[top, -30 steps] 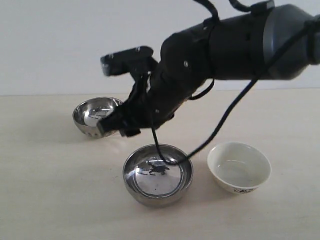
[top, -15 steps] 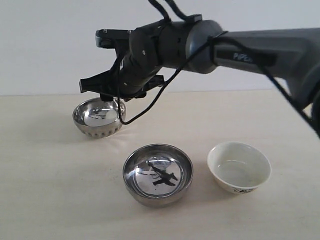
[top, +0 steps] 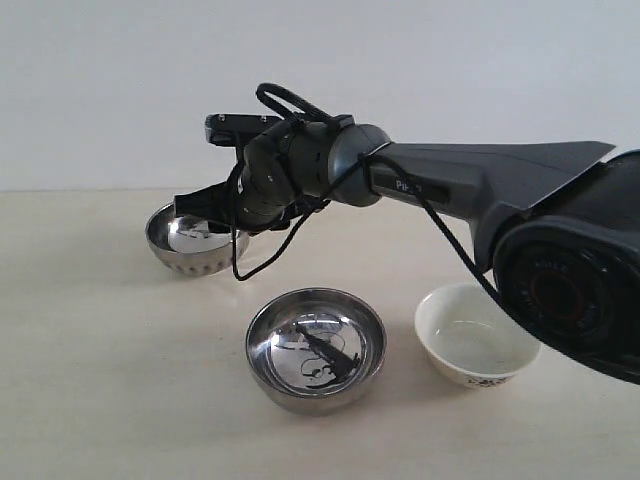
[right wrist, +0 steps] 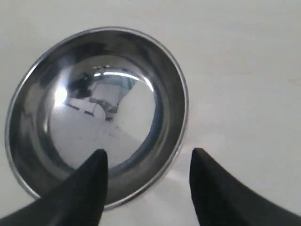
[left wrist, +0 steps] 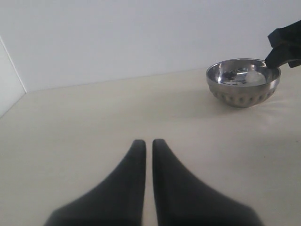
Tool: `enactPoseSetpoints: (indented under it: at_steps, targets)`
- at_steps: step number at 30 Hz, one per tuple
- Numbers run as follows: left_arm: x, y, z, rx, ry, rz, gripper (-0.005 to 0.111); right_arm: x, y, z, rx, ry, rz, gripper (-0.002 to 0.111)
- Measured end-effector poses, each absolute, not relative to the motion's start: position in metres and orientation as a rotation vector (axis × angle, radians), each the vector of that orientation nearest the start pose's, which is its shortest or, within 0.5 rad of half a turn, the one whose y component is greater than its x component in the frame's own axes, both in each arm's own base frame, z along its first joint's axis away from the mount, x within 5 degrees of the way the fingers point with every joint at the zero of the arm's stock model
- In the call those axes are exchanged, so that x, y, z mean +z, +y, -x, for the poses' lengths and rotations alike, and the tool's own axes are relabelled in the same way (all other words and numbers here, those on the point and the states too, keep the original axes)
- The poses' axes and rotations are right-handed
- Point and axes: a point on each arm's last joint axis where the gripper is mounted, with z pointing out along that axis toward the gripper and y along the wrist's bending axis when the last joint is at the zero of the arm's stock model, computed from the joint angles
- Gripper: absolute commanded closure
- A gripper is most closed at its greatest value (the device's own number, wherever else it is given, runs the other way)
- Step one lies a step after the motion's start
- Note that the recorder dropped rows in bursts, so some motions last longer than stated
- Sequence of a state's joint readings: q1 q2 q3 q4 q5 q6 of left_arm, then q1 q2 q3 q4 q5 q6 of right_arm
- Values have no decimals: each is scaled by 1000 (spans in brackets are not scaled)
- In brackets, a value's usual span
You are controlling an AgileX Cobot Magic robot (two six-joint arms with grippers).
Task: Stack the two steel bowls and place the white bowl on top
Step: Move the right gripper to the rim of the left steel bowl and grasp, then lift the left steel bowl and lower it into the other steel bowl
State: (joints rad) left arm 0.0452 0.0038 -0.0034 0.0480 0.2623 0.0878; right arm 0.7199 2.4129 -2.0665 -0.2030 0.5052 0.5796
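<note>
The right gripper hangs over the ribbed steel bowl in the upper left of the exterior view, jaws about half open and holding nothing. The right wrist view shows its fingers straddling the bowl's rim, one over the inside and the other over the worktop outside. A straight drop looks enough to pinch the wall, and a round bowl asks no particular wrist angle. The left gripper, nearly closed and empty, sits well off. The smooth steel bowl lies at lower centre with the white bowl to its right, all well apart on the pale, flat worktop.
</note>
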Motion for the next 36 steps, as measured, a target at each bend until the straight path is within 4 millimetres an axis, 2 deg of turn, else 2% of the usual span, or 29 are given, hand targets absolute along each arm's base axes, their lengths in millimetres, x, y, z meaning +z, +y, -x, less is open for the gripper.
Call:
enactPoseSetpoints:
  at_steps: [3, 9, 12, 19, 25, 28, 31, 34, 36]
  targets:
    - [190, 4, -55, 142, 1747, -69, 103, 173, 356, -423, 461, 2333, 299, 61]
    - [190, 4, -55, 142, 1747, -69, 103, 151, 359, -427, 484, 2333, 279, 61]
    - [190, 4, -55, 142, 1747, -69, 103, 147, 360, -427, 494, 2341, 255, 63]
    - [190, 4, -55, 142, 1747, -69, 103, 147, 360, -428, 501, 2339, 243, 91]
    - [190, 4, -55, 142, 1747, -69, 103, 145, 357, -427, 477, 2364, 245, 95]
    - [190, 4, -55, 142, 1747, -69, 103, 144, 356, -427, 453, 2380, 260, 108]
    - [190, 4, -55, 142, 1747, -69, 103, 143, 355, -426, 433, 2392, 274, 108]
    - [190, 4, -55, 142, 1747, -69, 103, 152, 353, -425, 419, 2390, 299, 108]
    - [190, 4, -55, 142, 1747, -69, 103, 164, 352, -423, 410, 2384, 312, 108]
